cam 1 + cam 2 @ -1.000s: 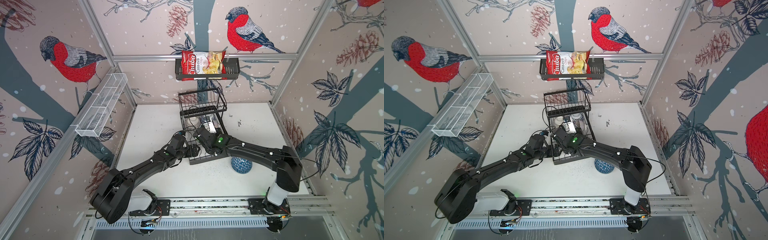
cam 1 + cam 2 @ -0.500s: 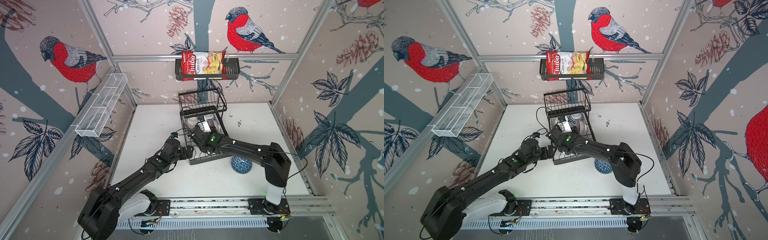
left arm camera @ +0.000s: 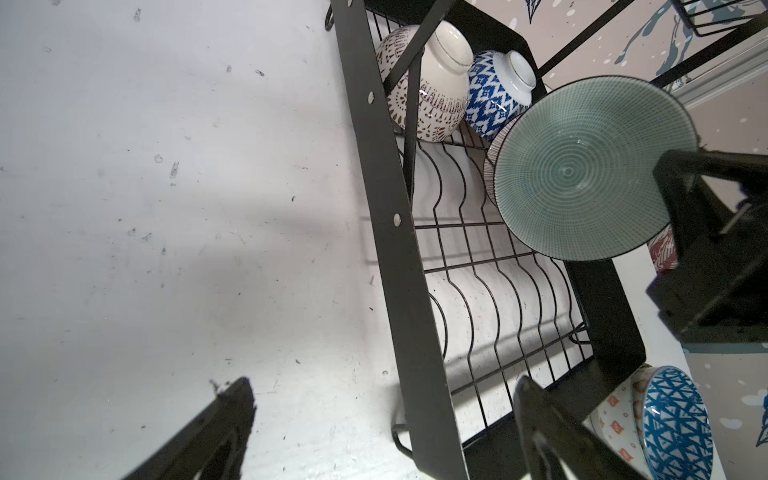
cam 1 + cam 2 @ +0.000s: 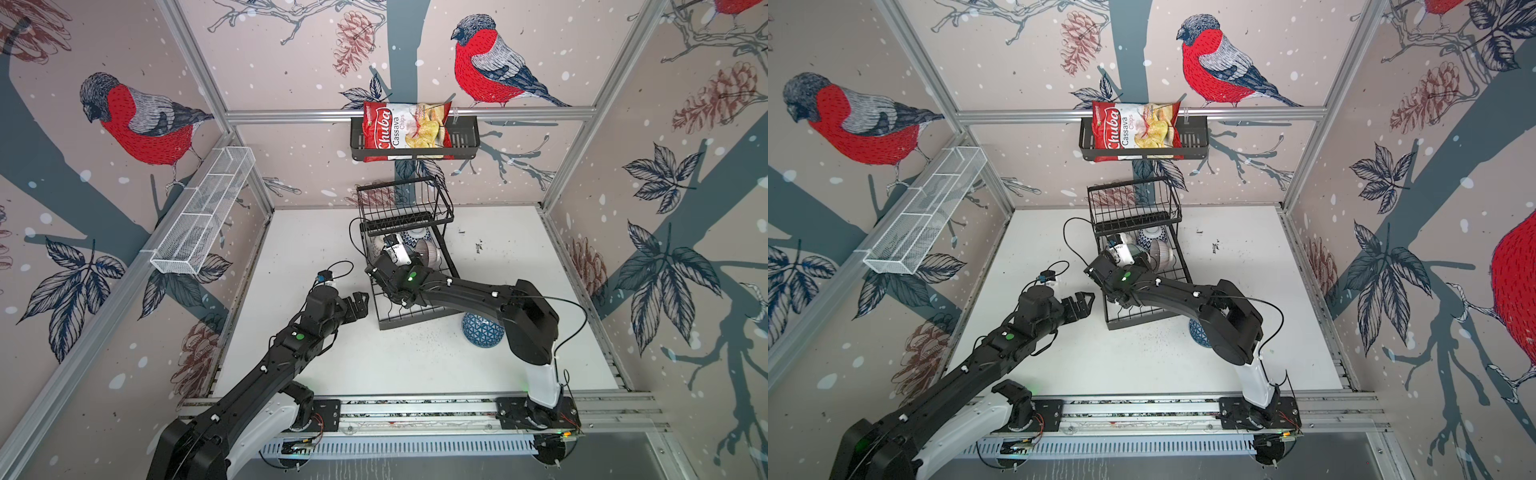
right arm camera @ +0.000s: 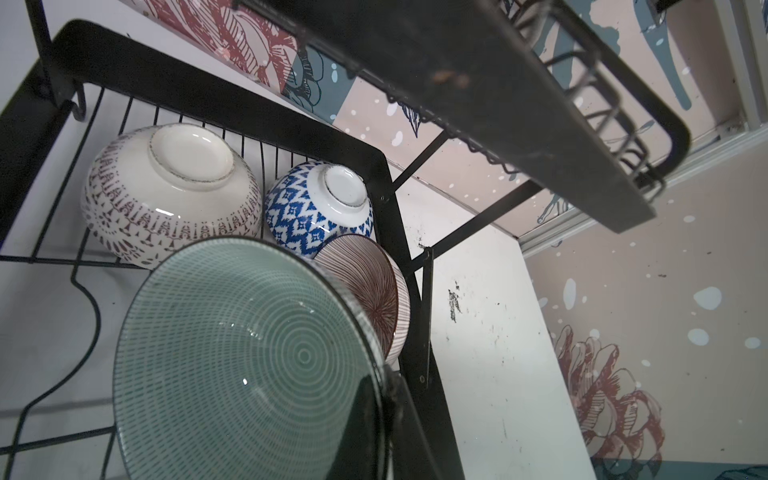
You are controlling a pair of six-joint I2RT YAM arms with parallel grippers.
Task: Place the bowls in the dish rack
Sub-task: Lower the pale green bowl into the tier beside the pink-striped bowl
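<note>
Right claw (image 5: 380, 419): mine, was clamped on the rim of the pale green bowl (image 5: 249, 357), one finger inside, one outside.
Green bowl: stood on edge over the wavy lower tier of the dish rack (image 3: 390, 216), just in front of the mauve striped bowl (image 5: 370, 291); couldn't tell contact.
Left claw (image 4: 360, 305): I had it spread wide, empty, beside the rack over the table (image 4: 316, 241).
Racked: dotted white bowl (image 5: 166, 195) and blue zigzag bowl (image 5: 316, 208) lay upside down at the far end.
Outside: blue triangle bowl (image 4: 482, 330) and orange-print bowl (image 3: 615, 419) sat by the near corner.
</note>
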